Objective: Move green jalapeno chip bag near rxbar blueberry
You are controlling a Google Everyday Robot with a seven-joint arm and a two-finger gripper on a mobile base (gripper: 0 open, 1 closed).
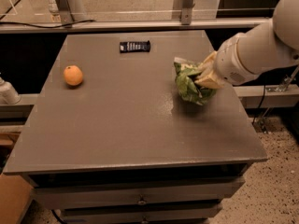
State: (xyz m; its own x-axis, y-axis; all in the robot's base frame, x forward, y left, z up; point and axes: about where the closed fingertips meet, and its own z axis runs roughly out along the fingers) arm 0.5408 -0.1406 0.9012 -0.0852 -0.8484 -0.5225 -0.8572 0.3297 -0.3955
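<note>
The green jalapeno chip bag [188, 84] is crumpled, at the right side of the grey table [121, 125]. My gripper [204, 77] comes in from the right and is shut on the bag's right side, holding it a little above the tabletop. The rxbar blueberry [135, 46] is a small dark bar lying flat near the table's far edge, left of and beyond the bag, well apart from it.
A round orange fruit [73, 75] sits on the left part of the table. A metal rail and posts [182, 6] run behind the table's far edge. The table's right edge is close under my arm [254, 52].
</note>
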